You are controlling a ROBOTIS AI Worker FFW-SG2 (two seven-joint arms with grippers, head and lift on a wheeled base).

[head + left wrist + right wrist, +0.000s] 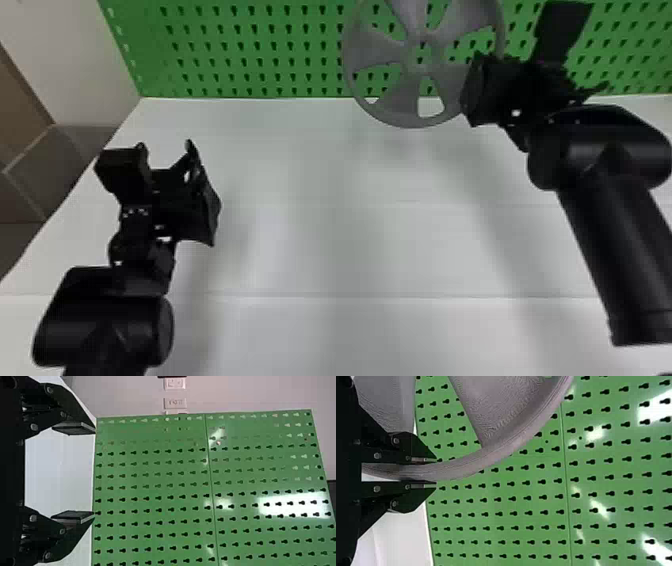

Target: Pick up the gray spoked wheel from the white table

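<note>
- Head view: the gray spoked wheel point(400, 100) is up off the tabletop point(400, 225), right of the view's middle; its lower rim overlaps the tabletop's far edge, and its broad face is turned toward the camera.
- The right gripper point(480, 82) has its jaws closed on the wheel's rim, at the side of the wheel toward the robot's right.
- Right wrist view: the rim runs between the two jaws of the right gripper point(436, 472) and curves away beyond their tips, with parts of the wheel's inner face and openings showing past it.
- The left gripper point(170, 162) is over the left part of the tabletop, well apart from the wheel, with its arm coming in from the bottom edge.
- Left wrist view: its jaws stand wide open, with nothing between them.
- Behind the tabletop stands a green perforated panel point(300, 50), its lower side along the far edge; two wall plates point(174, 384) sit on the pale wall point(245, 394) beside it.
</note>
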